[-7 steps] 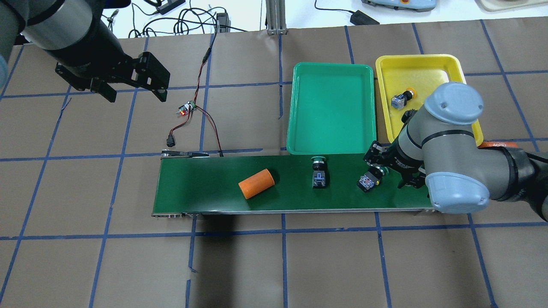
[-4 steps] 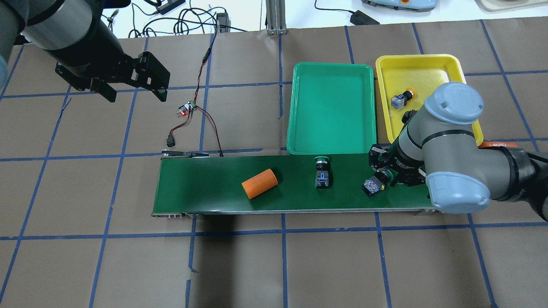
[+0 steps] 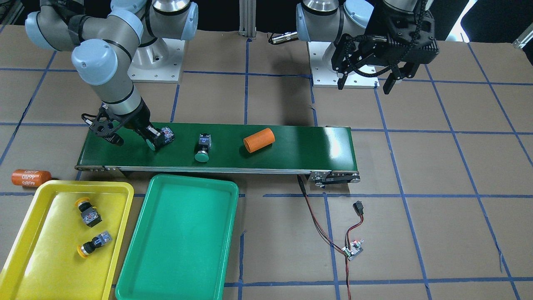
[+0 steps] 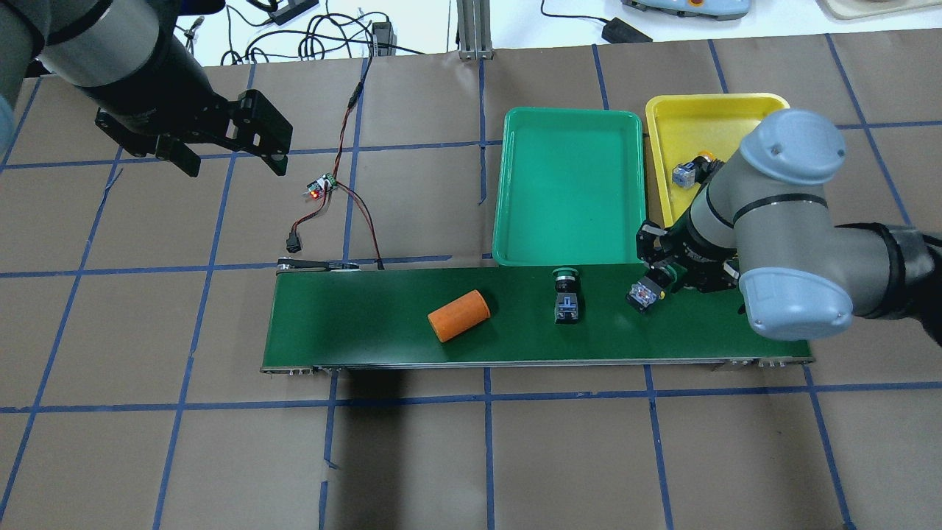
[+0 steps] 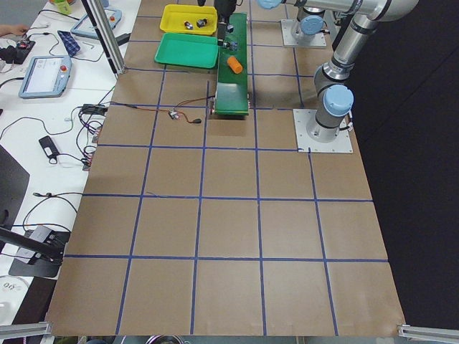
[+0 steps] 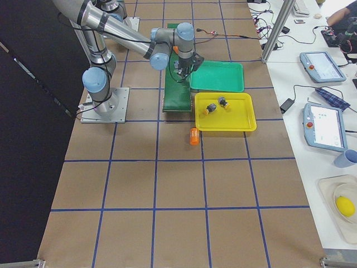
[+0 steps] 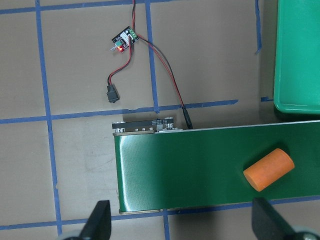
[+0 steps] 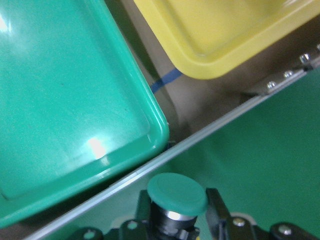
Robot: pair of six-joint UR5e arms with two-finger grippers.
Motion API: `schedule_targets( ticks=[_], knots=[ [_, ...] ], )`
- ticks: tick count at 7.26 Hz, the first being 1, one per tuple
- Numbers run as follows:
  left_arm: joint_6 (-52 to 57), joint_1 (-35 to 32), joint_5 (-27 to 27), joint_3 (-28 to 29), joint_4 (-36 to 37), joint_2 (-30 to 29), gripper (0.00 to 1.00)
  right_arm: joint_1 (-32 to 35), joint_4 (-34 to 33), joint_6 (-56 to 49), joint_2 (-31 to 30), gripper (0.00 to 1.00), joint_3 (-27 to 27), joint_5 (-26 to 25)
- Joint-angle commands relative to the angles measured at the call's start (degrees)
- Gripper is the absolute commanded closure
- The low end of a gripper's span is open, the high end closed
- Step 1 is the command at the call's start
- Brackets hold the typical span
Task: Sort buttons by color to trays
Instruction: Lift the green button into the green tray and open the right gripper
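Pinching a green button (image 8: 177,194) is the right tool (image 8: 179,219), partly open

glossy plastic trays (image 3: 179,233), matt brown paper table cover (image 3: 416,233).

The tabletop (image 4: 147,456) is covered with brown paper, on which a grid of blue tape lines (image 4: 486,397) is laid. Along its far edge a white bench (image 4: 515,33) is seen, where black cables (image 4: 324,33) are tangled and an aluminium post (image 4: 471,29) is stood. In the right side view, grey consoles with screens (image 6: 322,125) and a blue cup (image 6: 347,159) are set on it. Beyond the opposite edge only darkness (image 5: 416,179) is shown, and the paper is lit evenly, with soft shadows cast.
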Motion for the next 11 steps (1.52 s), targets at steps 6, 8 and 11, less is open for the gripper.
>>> schedule_targets(
  ticks=[6,8,11],
  knots=[
    [0.0,0.0,0.0,0.0,0.0,0.1,0.00,3.3,7.1,2.2,10.8,0.00,-18.4,0.2],
    [-0.1,0.0,0.0,0.0,0.0,0.1,0.00,3.3,9.2,1.9,9.2,0.00,-17.2,0.2],
    [0.0,-0.1,0.0,-0.1,0.0,0.1,0.00,3.3,12.7,1.4,3.8,0.00,-8.6,-4.2]
  ],
)
